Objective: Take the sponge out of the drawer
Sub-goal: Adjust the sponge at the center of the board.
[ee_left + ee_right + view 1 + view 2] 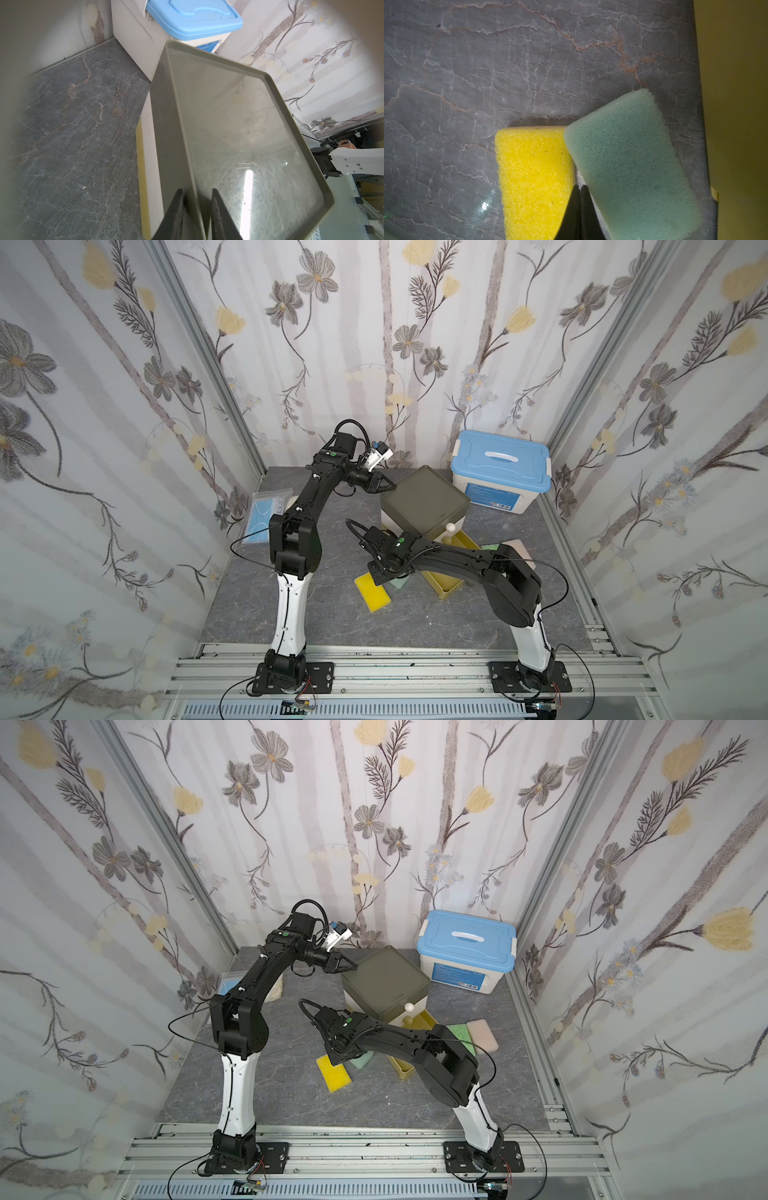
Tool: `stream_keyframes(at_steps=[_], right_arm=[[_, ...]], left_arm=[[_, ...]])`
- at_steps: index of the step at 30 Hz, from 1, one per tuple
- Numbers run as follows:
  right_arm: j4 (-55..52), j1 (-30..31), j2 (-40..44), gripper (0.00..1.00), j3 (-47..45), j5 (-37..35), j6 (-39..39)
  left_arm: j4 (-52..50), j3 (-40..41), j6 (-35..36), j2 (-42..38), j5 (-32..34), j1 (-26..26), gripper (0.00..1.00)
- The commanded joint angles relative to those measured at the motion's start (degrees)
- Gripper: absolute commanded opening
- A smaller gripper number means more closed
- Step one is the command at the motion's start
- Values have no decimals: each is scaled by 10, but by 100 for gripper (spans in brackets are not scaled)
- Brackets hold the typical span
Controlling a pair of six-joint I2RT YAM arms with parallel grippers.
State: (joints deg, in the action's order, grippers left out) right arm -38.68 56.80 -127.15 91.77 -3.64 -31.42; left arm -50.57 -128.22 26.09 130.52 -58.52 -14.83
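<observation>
The mint sponge (631,166) lies mid-tabletop (508,62), just beside the open drawer (737,104), touching a yellow sponge (533,176); it looks light and squashy, best pinched across its narrow width; right gripper (580,191) clenched at their seam; left gripper (196,192) clamps the cabinet rim (172,124).

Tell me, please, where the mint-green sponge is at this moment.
The mint-green sponge lies on the table, in the right wrist view between the yellow sponge and the pulled-out yellow drawer, by the shut right end effector.
</observation>
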Motion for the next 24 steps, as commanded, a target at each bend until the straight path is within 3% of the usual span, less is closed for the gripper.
stream_keyframes(at_steps=[1, 24], right_arm=[[-6, -6, -5, 0, 7, -11, 19], [-34, -13, -68, 0, 86, 4, 45]], left_arm=[[-44, 6, 19, 1, 26, 0, 25], [-43, 6, 20, -2, 26, 2, 25]])
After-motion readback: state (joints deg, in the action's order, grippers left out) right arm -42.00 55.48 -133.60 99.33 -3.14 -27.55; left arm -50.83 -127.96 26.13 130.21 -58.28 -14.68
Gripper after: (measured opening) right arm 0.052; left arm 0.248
